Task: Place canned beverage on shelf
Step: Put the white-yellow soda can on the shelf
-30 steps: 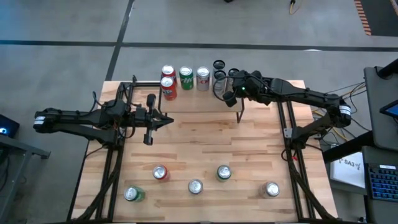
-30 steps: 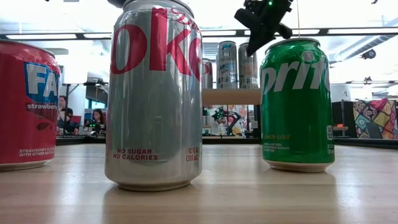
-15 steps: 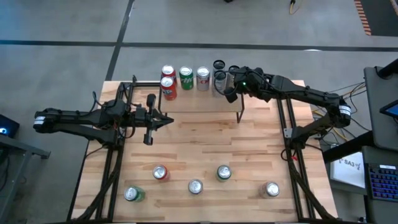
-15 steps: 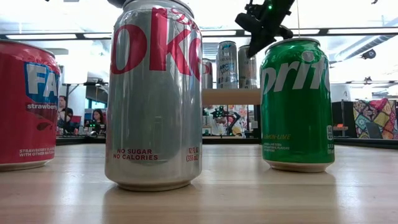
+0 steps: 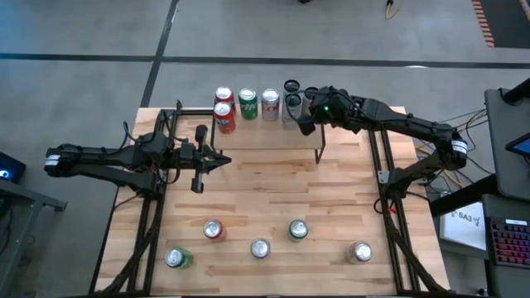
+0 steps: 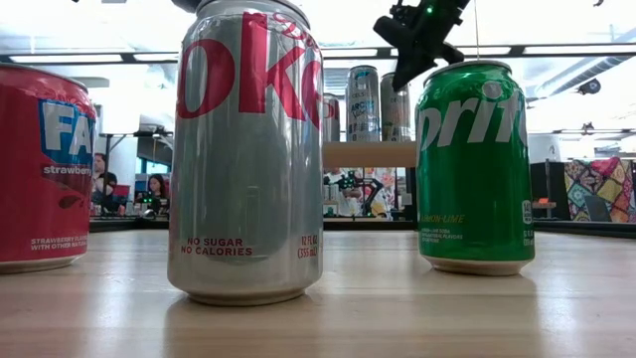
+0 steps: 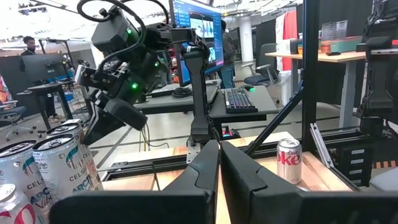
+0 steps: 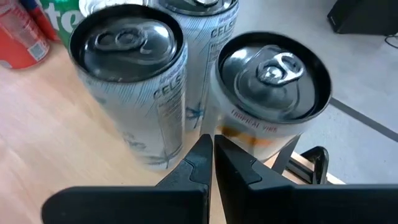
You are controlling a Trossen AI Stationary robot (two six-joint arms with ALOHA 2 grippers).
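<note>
The shelf [image 5: 265, 136] stands at the table's far middle on thin black legs. Several cans stand on it: red [image 5: 224, 116], green [image 5: 248, 103], silver [image 5: 270, 103] and slim white ones with dark tops [image 5: 291, 103]. My right gripper [image 5: 305, 124] hangs shut just above the shelf's right end, its fingers [image 8: 210, 146] pointing down at the gap between two slim cans [image 8: 127, 62] [image 8: 273, 81], with nothing held. My left gripper [image 5: 227, 160] waits shut and level over the table's left half. Several more cans [image 5: 260, 247] stand upright near the front edge.
A Coke can [image 6: 248, 149], a Sprite can [image 6: 475, 164] and a red Fanta can [image 6: 45, 164] stand close to the low camera. Black frame struts [image 5: 385, 178] run along both table sides. Bare wood [image 5: 273, 190] lies between the shelf and the front cans.
My right gripper has drifted a little toward the table's far edge, staying shut over the shelf's right end beside the slim cans. No can has moved.
</note>
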